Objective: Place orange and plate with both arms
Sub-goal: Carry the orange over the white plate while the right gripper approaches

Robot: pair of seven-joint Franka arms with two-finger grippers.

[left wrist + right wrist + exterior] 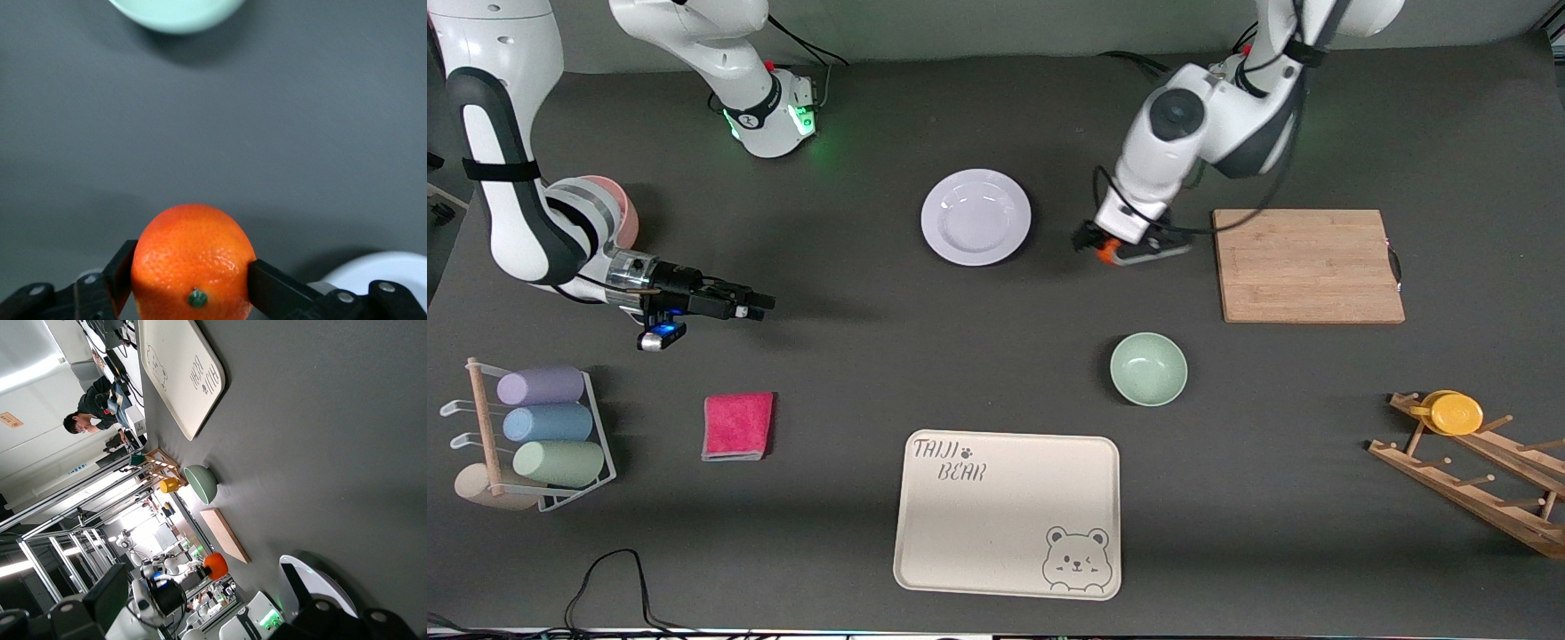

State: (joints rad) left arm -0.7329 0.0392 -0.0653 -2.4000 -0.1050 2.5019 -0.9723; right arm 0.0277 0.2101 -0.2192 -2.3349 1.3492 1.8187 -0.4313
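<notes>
your left gripper [190, 290] fingers clamp the orange [193, 263] just beside the plate [975, 216], well above the counter [996, 356]. grip sits low on round fruit: it may slip. right gripper [754, 307] waits, fingers spread.

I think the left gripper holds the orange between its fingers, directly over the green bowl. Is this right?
Not quite. The left gripper does hold the orange between its fingers, but not over the bowl. The front view shows it over bare table, between the plate and the cutting board.
</notes>
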